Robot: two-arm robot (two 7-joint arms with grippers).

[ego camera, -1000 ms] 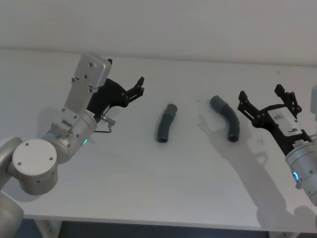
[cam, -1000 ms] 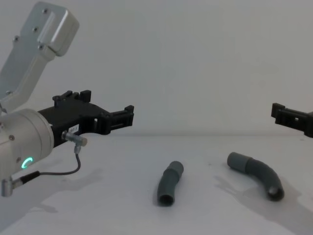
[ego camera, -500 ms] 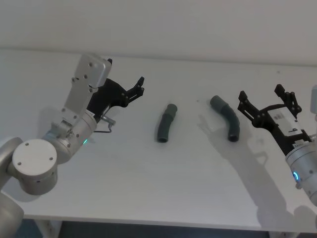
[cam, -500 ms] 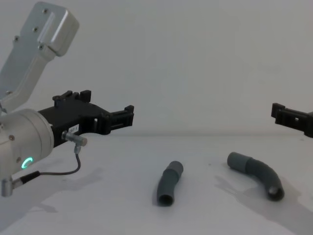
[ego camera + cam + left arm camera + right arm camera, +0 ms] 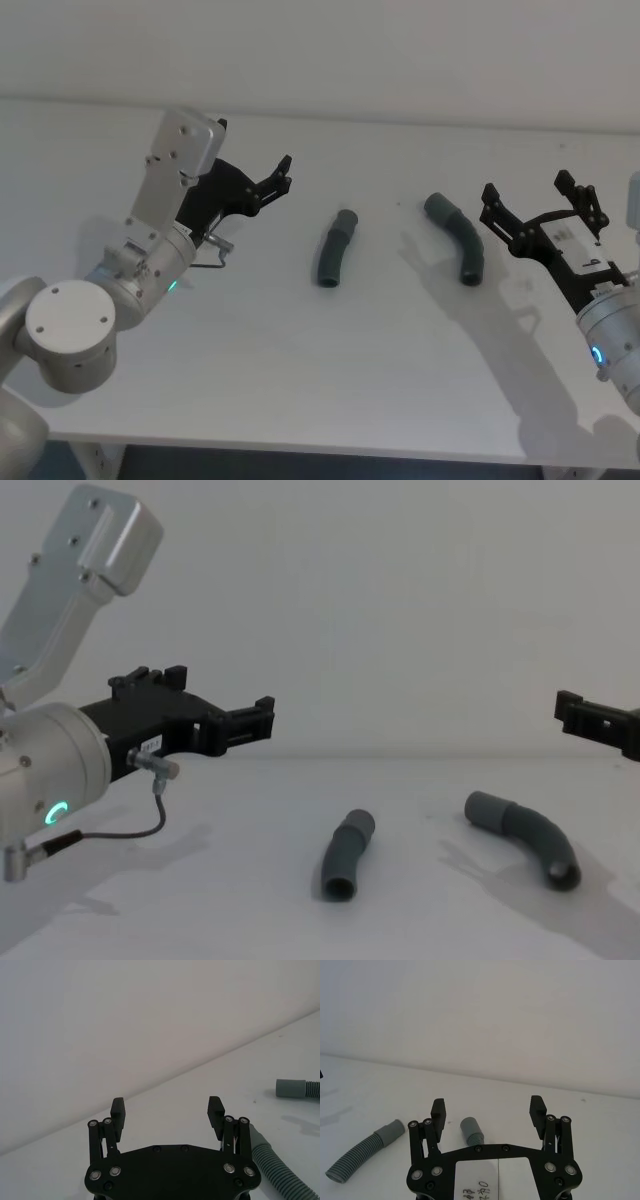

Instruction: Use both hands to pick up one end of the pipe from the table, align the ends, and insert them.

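short pipe piece (image 5: 335, 248) lying mid tabletop (image 5: 300, 360), curved elbow piece (image 5: 461, 241) apart on its right, left claw (image 5: 166, 1109) and right claw (image 5: 487, 1107) both spread wide, hovering at either side, nothing's moved since before

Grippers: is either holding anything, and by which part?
Nothing held: black plastic left gripper and right gripper open; dark grey short tube and longer elbow lie untouched.

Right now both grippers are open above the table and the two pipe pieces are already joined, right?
No: the pieces are not joined. The head view shows the short piece and the elbow lying apart on the table. The left gripper and right gripper are open above it, as stated.
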